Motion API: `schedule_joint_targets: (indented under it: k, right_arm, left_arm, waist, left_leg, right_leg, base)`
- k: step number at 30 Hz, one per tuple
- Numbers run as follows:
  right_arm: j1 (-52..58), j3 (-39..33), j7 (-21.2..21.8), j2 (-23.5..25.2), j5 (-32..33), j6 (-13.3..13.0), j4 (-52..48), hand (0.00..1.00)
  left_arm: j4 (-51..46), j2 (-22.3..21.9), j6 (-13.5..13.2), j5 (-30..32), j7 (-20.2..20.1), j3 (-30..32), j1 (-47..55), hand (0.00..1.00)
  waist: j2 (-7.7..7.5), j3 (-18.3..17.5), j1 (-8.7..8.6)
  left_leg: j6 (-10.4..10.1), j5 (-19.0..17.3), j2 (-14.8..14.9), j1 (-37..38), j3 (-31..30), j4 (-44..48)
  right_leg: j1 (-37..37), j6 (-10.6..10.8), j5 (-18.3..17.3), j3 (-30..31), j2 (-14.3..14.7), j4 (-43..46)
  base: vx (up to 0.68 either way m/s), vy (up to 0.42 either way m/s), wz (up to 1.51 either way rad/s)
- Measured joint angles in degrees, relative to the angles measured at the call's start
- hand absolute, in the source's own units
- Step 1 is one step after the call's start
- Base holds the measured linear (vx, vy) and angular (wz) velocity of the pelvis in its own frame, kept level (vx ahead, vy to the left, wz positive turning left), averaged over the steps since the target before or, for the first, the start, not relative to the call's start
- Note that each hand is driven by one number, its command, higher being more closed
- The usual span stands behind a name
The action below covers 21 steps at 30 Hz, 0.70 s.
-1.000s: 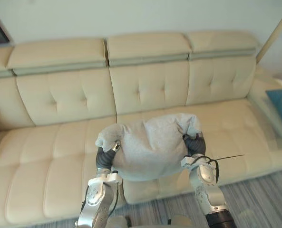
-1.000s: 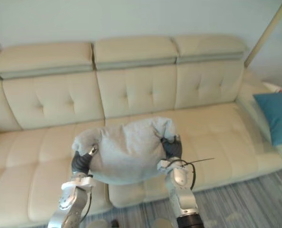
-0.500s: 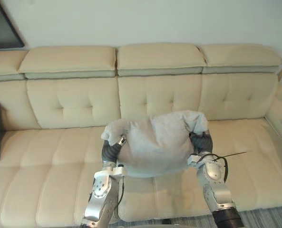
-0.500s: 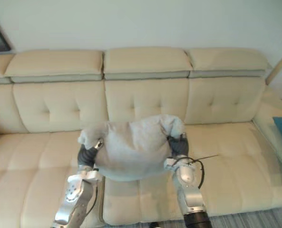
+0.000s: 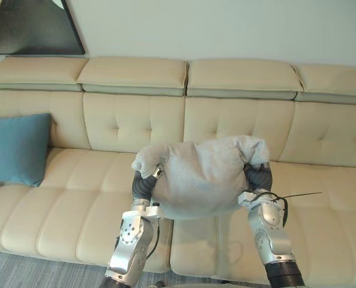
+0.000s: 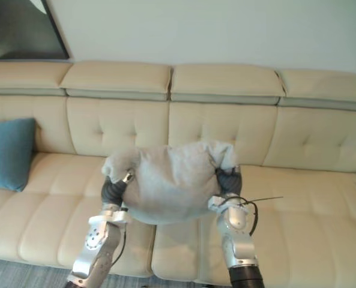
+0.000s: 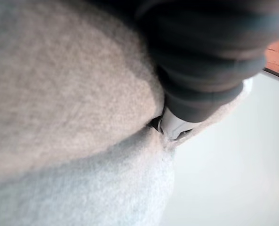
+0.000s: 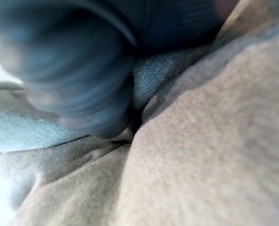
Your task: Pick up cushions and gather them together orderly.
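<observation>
A: How far is the task judged to be?

B: About half done, it is judged. A grey cushion point(image 5: 202, 174) is held up between the left hand point(image 5: 143, 186) and the right hand point(image 5: 259, 177), over the middle seats of the sofa point(image 5: 75, 216). Whether the seats are touched by it cannot be told. It is not yet put down beside another cushion.

A: Is it gripped, or only pressed from two sides?

B: That cannot be told. Each hand is sunk into one side of the cushion. In the wrist views the dark ribbed cover is seen against grey cloth.

A: What is left to be done?

B: A blue cushion point(image 5: 15, 149) is leaned upright against the backrest at the left end of the sofa, well apart from the grey one. The two are not yet gathered. It is judged that the grey cushion must be carried to that end and set neatly beside the blue one.

A: Are containers to be reported?

B: No basket or box is seen. The sofa alone serves as holder, and the blue cushion is rested on it.
</observation>
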Motion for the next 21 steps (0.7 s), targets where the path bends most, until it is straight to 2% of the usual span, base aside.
schedule_joint_targets:
  k: [5, 9, 15, 19, 21]
  right_arm:
    - [-3.2, 1.2, 0.0, -0.1, 0.0, 0.2, 0.7, 1.00]
    - [-5.4, 1.4, 0.0, -0.2, 0.0, 0.2, 0.8, 1.00]
    - [-14.1, 3.9, 0.0, -0.2, 0.5, 0.2, 7.0, 1.00]
    - [-24.0, 5.2, -0.5, -0.3, 1.3, 0.2, 11.0, 1.00]
    - [-30.0, 5.2, -1.1, -0.6, 2.5, 0.0, 13.3, 1.00]
  left_arm:
    - [-1.8, 0.1, -0.3, 0.0, 0.0, 1.7, 0.1, 1.00]
    - [-3.1, 0.0, -0.5, 0.0, 0.1, 2.5, 0.0, 1.00]
    - [-3.4, -0.3, -0.7, 0.1, 2.1, 6.4, -2.2, 1.00]
    - [-3.2, 0.0, -1.8, 0.1, 5.0, 10.8, -9.6, 1.00]
    - [-1.6, 2.1, -2.7, 0.2, 6.6, 12.4, -15.7, 1.00]
  waist:
    - [-1.00, 0.2, -0.17]
    - [-1.52, 0.5, -0.14]
    - [-1.49, 0.8, -0.02]
    - [-0.49, 3.3, 0.52]
    - [-0.11, 5.3, 1.04]
  left_leg:
    - [0.1, 0.8, -0.4, 0.5, 0.6, -1.4]
    - [-0.7, 3.0, -0.4, -0.4, 0.3, -5.0]
    - [-0.5, 6.7, -0.1, -3.8, -1.4, -7.7]
    - [-0.4, 8.0, 0.1, -7.5, -2.0, -7.5]
    - [-0.4, 8.4, 0.3, -10.4, -2.4, -6.5]
  right_leg:
    - [-0.6, 0.2, 0.2, 1.4, 0.1, -0.5]
    - [-2.8, 0.2, 0.1, 1.3, 0.5, -0.7]
    - [-6.0, 0.5, 0.7, -0.2, 1.0, -1.1]
    - [-8.2, 0.1, 2.5, -1.2, 1.4, -2.9]
    - [-9.7, -0.2, 3.9, -1.2, 1.7, -4.3]
  base:
    - [-0.05, 0.018, -0.13]
    - [-0.04, -0.018, 0.04]
    - [0.01, -0.022, 0.18]
    - [-0.01, 0.007, 0.16]
    - [-0.04, 0.003, 0.11]
